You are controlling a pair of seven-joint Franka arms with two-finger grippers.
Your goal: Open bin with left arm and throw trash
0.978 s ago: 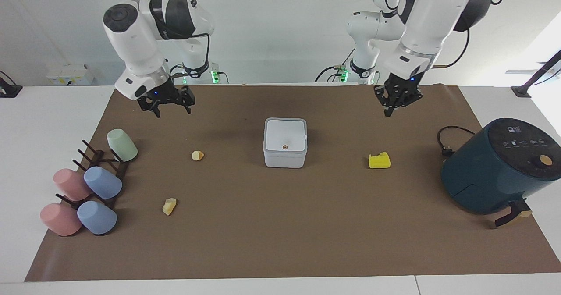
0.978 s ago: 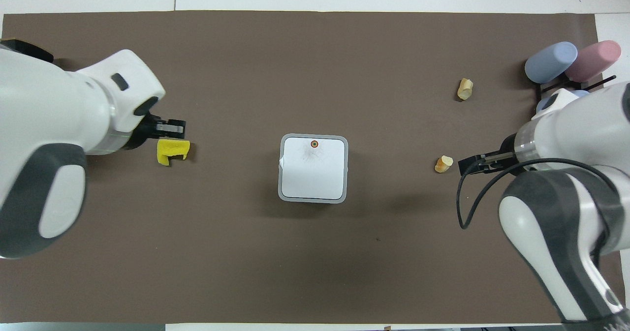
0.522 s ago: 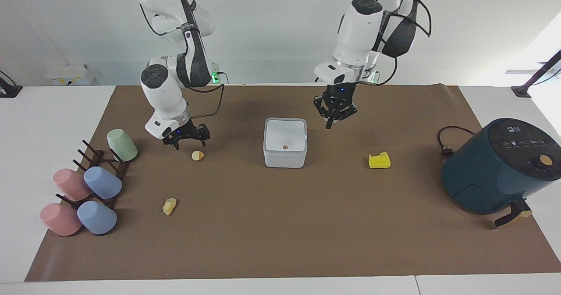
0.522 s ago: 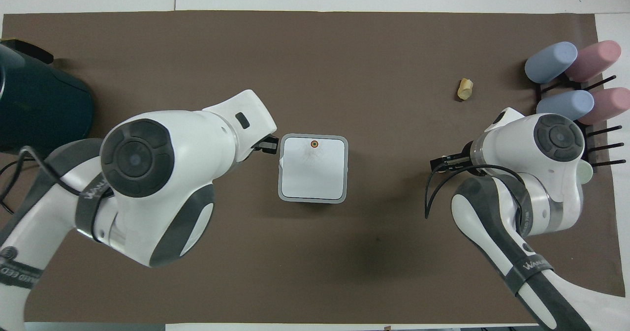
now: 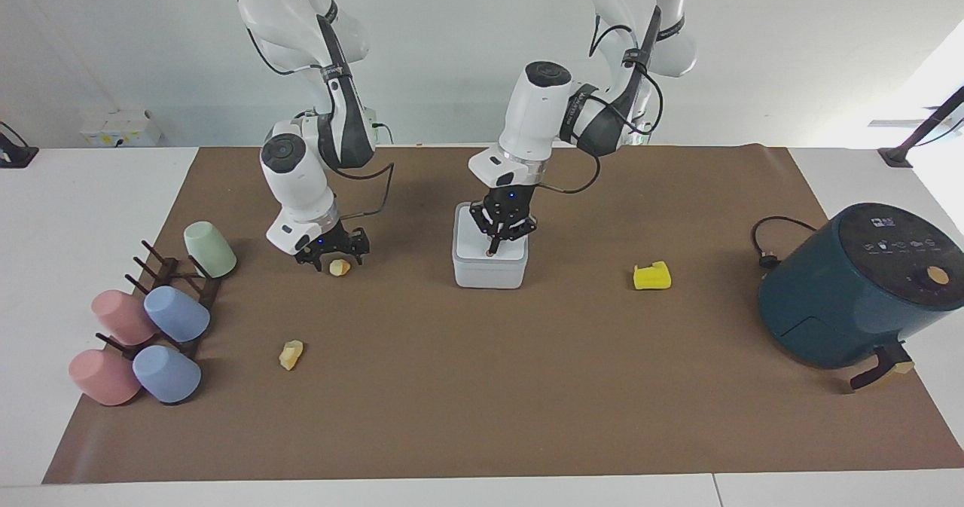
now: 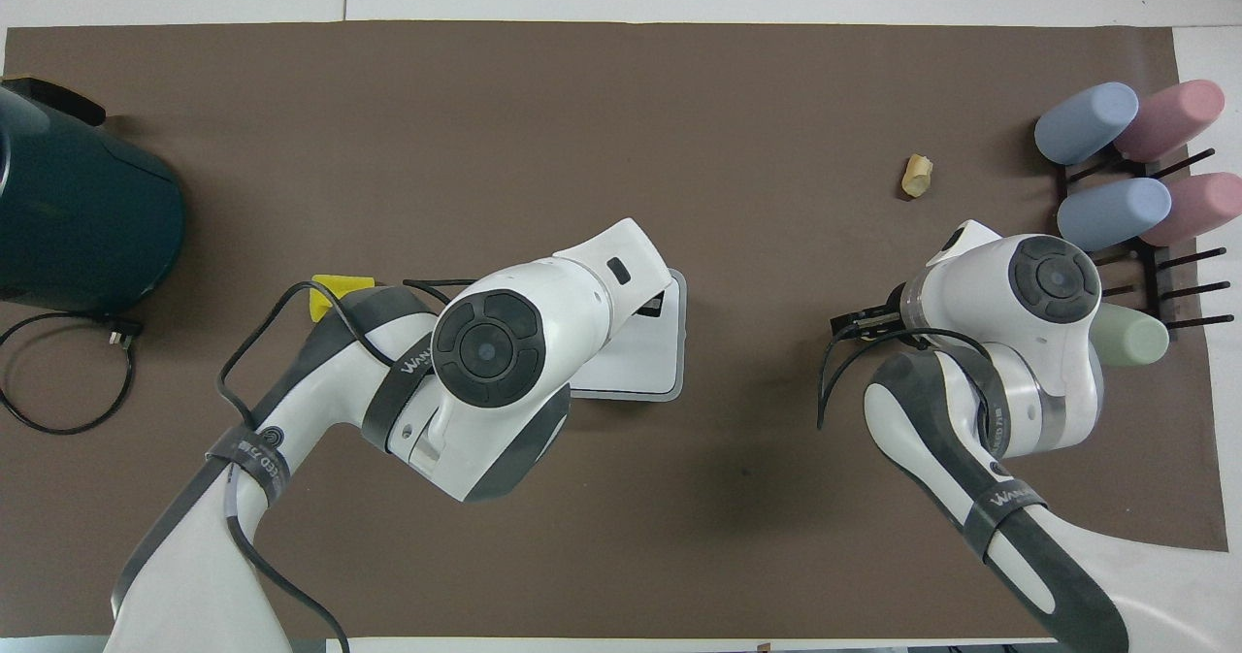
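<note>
With its fingertips pinched together, the left gripper (image 5: pixel 492 251) presses down on the closed lid of the one white bin (image 5: pixel 489 269) at mid-mat, right at the orange button. Around the bin lie three scraps: the yellow block (image 5: pixel 651 276) at its three o'clock in the facing view, one cream lump (image 5: pixel 340 267) at nine o'clock, another cream lump (image 5: pixel 291 355) at about eight. The right gripper (image 5: pixel 331 260) is low over the nearer lump, jaws spread around it, and five cups (image 5: pixel 176 313) lie on the rack.

Teal air fryer (image 5: pixel 858 288) at left-arm end of bench (image 5: pixel 482 416); pastel cups (image 5: pixel 143 334) on rack (image 5: pixel 177 277) at right-arm end.
</note>
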